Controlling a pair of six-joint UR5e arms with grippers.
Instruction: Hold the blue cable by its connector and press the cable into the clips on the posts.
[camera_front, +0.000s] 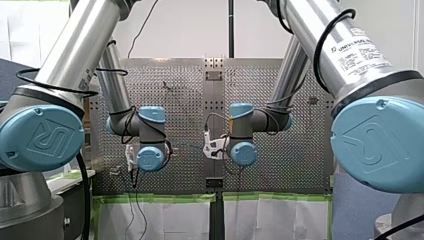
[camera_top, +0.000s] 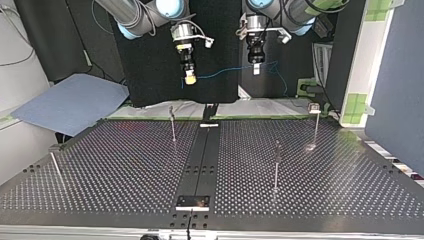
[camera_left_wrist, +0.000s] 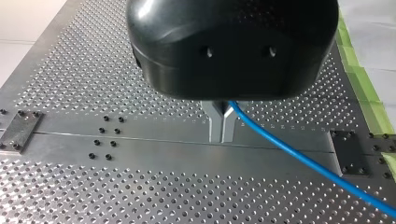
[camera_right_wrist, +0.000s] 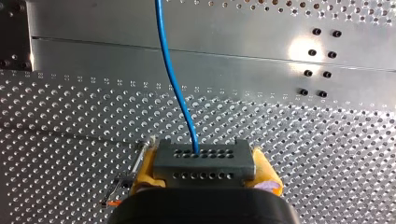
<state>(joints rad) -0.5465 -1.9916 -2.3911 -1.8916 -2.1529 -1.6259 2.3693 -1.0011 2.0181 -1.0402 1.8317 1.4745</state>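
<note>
Blue cable (camera_right_wrist: 173, 79) — connector (camera_right_wrist: 204, 161) clamped in right claw (camera_right_wrist: 205, 171)

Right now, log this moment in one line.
right tool: shut on connector | left tool: shut on blue cable | posts: cable not clipped

In the top view, the perforated table (camera_top: 350, 190) has a plain centre strip (camera_top: 202, 160) running from 6 to 12 o'clock. A dark plate (camera_top: 192, 201) lies at the strip's 6 o'clock end and a pale plate (camera_top: 209, 125) at 12. Thin posts stand upright on the table: one post (camera_top: 173, 127) at 11, another post (camera_top: 276, 167) at 3, a third post (camera_top: 315, 127) at 2, and a tilted post (camera_top: 56, 165) at 9.
</note>
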